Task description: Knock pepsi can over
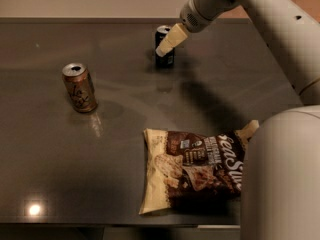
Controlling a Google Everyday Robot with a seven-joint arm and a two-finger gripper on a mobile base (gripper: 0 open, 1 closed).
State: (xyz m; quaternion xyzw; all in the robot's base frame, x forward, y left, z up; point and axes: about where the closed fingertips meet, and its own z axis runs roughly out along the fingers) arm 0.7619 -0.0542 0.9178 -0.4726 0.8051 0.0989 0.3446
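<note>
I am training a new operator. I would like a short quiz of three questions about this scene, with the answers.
1. True or false: the pepsi can stands upright on the table.
2. Which thing lies flat, nearer the camera than the copper can? A) a plate B) the chip bag C) a bottle
3. Fill the gap: the gripper hangs at the upper part of the ___ can and overlaps it in the view.

Key: 1 true; 2 B; 3 pepsi.
</note>
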